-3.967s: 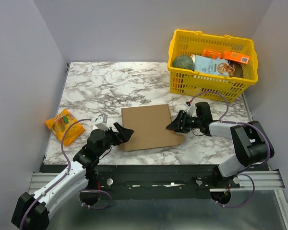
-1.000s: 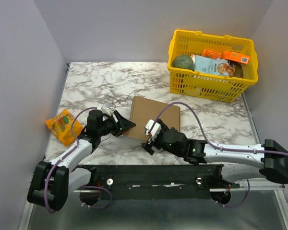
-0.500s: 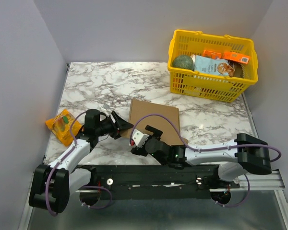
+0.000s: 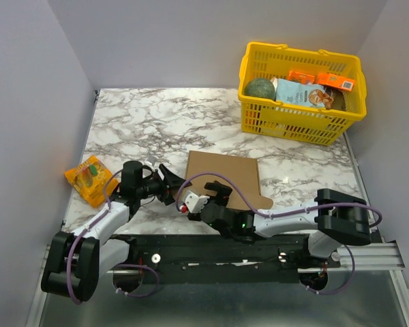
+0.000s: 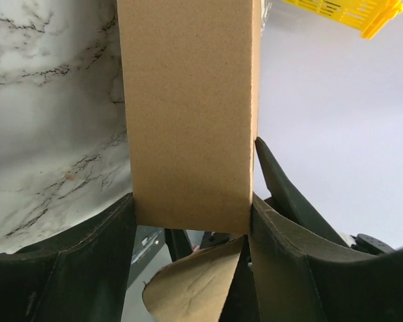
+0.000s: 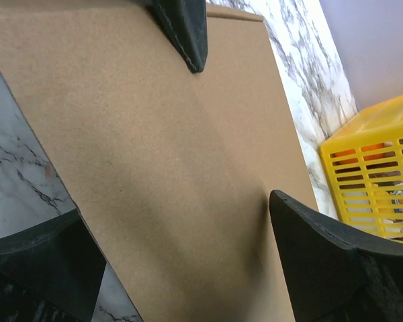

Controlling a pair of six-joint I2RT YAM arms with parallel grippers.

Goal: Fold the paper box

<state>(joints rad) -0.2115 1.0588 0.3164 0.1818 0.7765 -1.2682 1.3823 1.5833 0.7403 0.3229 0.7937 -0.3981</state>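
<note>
Bench (image 4: 143, 122): a white and grey marbled top, seen from above, with grey walls on three sides.
Paper box (image 4: 221, 174): plain brown cardboard, shallow and closed. It sits close to the near edge of the bench, about midway between the left and right edges. A small flap sticks out at its near right corner.
Left gripper (image 4: 170, 182): at the box's left edge. Its two black fingers are clamped on either side of a narrow cardboard face, and the wrist view shows both fingers touching the card.
Right gripper (image 6: 174, 204): the arm reaches in low along the near edge of the bench to the box's near left corner. The jaws are spread wide, with the broad brown face of the box in front of them. They grip nothing.
Yellow basket (image 4: 296, 119): plastic, at the far right corner of the bench, holding groceries, well apart from the box.
Orange packet (image 4: 88, 178): lies flat near the left edge of the bench, towards the near corner.
</note>
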